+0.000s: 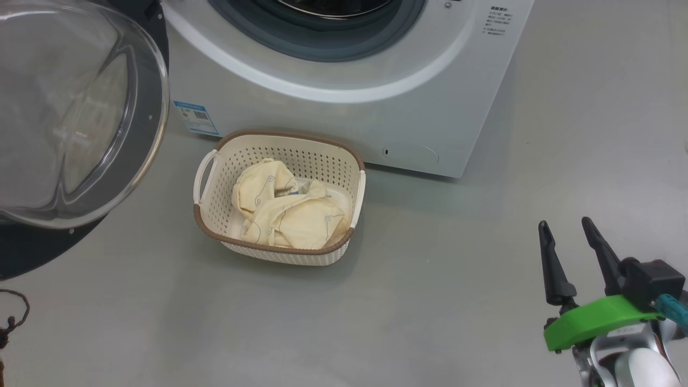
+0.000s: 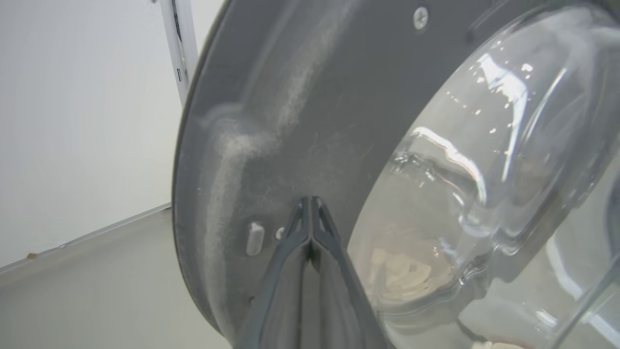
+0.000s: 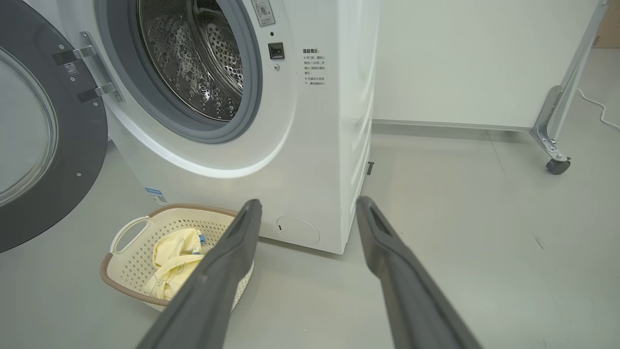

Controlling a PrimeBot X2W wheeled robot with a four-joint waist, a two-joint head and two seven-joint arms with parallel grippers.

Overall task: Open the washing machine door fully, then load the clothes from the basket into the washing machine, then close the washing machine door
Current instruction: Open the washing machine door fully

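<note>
Head view is showing the clothes (image 1: 290,212) lying in the basket (image 1: 301,158) near the open washing machine door (image 1: 70,118). Right fingers (image 1: 551,269) are hovering spread; left fingers (image 2: 290,276) are pressing together near that door.

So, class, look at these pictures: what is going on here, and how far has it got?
A robot is working at the washing machine. The washing machine door is swung wide open, and the left gripper, shut, has its tips at the door's grey inner face. The right gripper hangs open and empty above the floor. The clothes lie in the basket in front of the machine; nothing is loaded yet.
</note>
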